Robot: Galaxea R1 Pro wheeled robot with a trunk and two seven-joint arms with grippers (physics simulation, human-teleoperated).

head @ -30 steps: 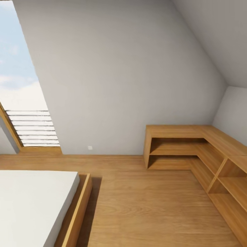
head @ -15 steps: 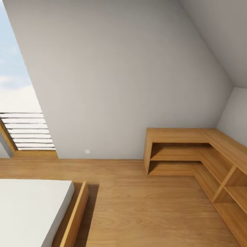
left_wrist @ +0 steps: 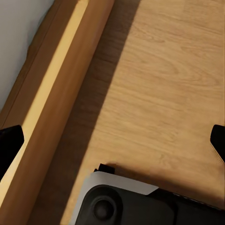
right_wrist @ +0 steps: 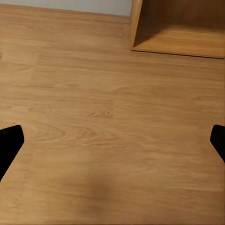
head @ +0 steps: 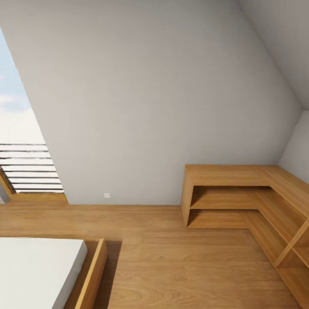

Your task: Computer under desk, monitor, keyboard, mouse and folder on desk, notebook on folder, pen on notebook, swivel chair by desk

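Note:
I am in the bedroom, facing a sloped grey-white wall (head: 154, 98) over light wood floor (head: 171, 257). The desk, swivel chair, monitor, keyboard, mouse, folder, notebook, pen and computer are out of view. My left gripper (left_wrist: 112, 145) is open above bare floor beside a bed's wooden frame (left_wrist: 51, 108), its dark fingertips (left_wrist: 9, 145) far apart. My right gripper (right_wrist: 112, 145) is open too, over bare floor (right_wrist: 108, 117), with nothing between its fingers.
A white-topped bed (head: 38, 270) in a wooden frame (head: 92, 279) lies at the lower left. A low L-shaped wooden shelf unit (head: 240, 176) fills the right corner, its end (right_wrist: 178, 28) near the right gripper. A skylight (head: 21, 141) is at far left. My grey base (left_wrist: 126, 201) shows.
The whole head picture has shifted, so the camera has moved: the skylight and bed slide toward the left and lower edges, the shelf unit sits a little lower and further right.

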